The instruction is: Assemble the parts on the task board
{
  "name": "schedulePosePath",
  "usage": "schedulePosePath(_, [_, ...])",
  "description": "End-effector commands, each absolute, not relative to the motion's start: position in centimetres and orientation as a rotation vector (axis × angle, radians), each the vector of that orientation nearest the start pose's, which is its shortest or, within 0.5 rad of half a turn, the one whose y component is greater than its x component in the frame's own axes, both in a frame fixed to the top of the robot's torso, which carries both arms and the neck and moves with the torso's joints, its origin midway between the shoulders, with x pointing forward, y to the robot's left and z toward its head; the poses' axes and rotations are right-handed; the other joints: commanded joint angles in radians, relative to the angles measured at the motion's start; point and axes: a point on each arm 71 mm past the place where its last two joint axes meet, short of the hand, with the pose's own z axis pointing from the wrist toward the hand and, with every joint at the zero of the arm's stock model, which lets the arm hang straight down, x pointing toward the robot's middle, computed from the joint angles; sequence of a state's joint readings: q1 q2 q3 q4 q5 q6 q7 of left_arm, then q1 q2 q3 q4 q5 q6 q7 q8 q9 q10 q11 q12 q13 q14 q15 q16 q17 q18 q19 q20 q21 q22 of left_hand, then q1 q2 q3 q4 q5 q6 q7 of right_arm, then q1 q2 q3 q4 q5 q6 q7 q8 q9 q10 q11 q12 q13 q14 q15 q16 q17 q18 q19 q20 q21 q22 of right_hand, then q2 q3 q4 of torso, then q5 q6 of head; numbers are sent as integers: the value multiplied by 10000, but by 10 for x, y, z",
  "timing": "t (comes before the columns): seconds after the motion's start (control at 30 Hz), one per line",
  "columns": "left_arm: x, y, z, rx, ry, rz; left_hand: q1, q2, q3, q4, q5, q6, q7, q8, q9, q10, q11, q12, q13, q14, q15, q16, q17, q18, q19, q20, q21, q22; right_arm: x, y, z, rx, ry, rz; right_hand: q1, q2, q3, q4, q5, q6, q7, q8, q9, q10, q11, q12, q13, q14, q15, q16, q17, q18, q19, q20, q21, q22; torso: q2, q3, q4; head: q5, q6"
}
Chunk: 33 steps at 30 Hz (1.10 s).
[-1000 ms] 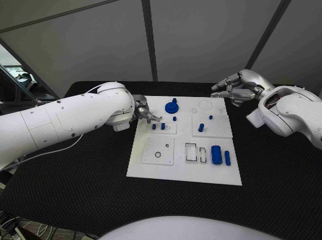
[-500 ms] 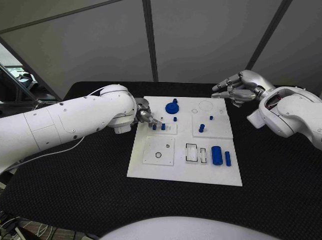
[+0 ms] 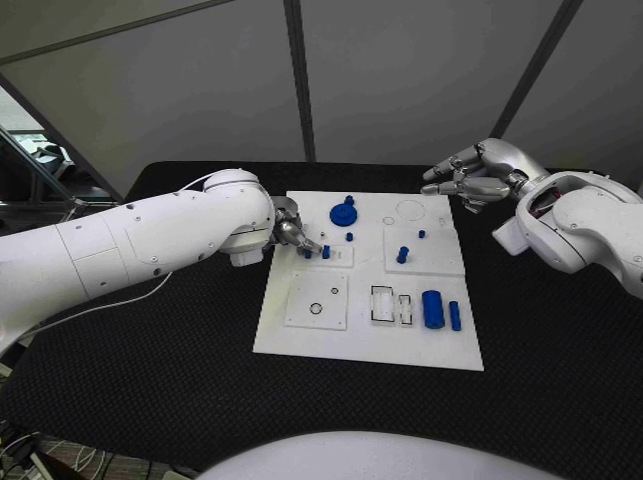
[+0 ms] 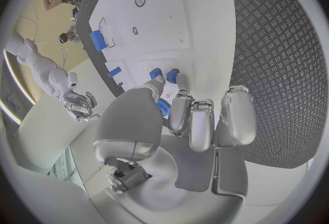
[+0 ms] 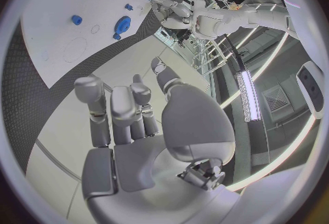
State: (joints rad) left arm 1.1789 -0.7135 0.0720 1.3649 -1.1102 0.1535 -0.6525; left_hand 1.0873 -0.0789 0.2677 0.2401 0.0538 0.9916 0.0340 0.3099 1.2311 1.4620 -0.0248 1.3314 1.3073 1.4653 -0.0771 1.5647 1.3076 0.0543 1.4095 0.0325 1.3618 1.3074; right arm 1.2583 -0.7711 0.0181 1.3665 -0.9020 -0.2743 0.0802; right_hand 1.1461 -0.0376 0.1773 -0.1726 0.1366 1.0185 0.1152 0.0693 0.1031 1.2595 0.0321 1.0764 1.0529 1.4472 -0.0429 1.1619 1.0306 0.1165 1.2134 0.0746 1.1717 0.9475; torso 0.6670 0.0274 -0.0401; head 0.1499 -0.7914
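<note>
1. White task board (image 3: 300, 335) lies mid-frame on the black desk (image 3: 148, 380), carrying the blue parts: a round knobbed piece (image 3: 344, 213) near its upper edge, two short pegs (image 3: 317, 252) at its upper left, a peg (image 3: 402, 256) right of centre, and a cylinder (image 3: 432, 309) with a slim bar (image 3: 454, 316) at lower right.
2. Over the last second the left hand (image 3: 292, 232) has crept slightly towards me over the board's upper left, its fingers (image 4: 180, 111) now at the two short pegs.
3. Whether those fingers already grip a peg, I cannot tell for certain; they sit partly curled, close against them.
4. The right hand (image 3: 465, 178) has stayed raised at upper right, off the board, fingers (image 5: 109, 108) loosely apart and holding nothing.
5. Judgement: the left hand most likely already grips a peg; assembly looks barely begun.
</note>
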Motion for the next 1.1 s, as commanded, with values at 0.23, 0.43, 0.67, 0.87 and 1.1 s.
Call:
schedulePosePath(0.23, [514,206,-215,-2879,23119,-2673,282,79,-19,-48,-51,-43,55,-58,-34,216,-8,-71,1977,1042,-49,13,2598,126,-38,-18,-60,281,530,-208,-143,2866,16295,10055,-18,52,-3,-8,18,-82,-16,-49,9,43,-14,7,3,70,18,-42,1,96,69,-26,-40,4,0,-1,12,-11,-26])
schedulePosePath(0.43, [514,204,-214,-2933,22975,-2812,549,383,101,-131,-48,-19,31,-63,-52,220,-28,-60,1979,1043,-56,20,2603,121,-22,-20,-48,308,530,-208,-143,2871,16295,10047,-18,52,-3,-8,18,-82,-16,-49,9,43,-14,7,3,70,18,-42,1,96,69,-26,-40,4,-3,1,6,-12,-37])
schedulePosePath(0.67, [511,202,-213,-2874,22850,-3101,1412,872,555,-787,1,-103,-12,-111,-85,212,-73,-82,1969,1044,-92,22,2604,121,0,-53,-42,340,530,-209,-143,2882,16298,10027,-25,63,0,-8,20,-80,-18,-46,12,67,-17,38,22,82,16,-39,24,94,84,-27,-44,9,-1,0,0,-31,-81])
schedulePosePath(0.87, [509,199,-213,-2754,22786,-3390,2149,1009,1345,-1777,1087,-286,68,-228,-168,190,-27,-126,1950,1044,-64,22,2604,114,5,-47,-55,363,530,-209,-143,2879,16303,10028,-25,63,0,-8,20,-80,-18,-46,12,67,-17,38,22,82,16,-39,24,94,84,-27,-44,9,-1,1,15,-38,-89])
schedulePosePath(1.1, [508,199,-212,-2768,22667,-3547,2056,944,1767,-2219,1302,-295,132,-231,-180,192,28,-161,1935,1046,-9,27,2608,108,13,8,-52,393,531,-209,-143,2878,16304,10027,-25,63,0,-8,20,-80,-18,-46,12,67,-17,38,22,82,16,-39,24,94,84,-27,-44,9,-6,1,10,-31,-87])
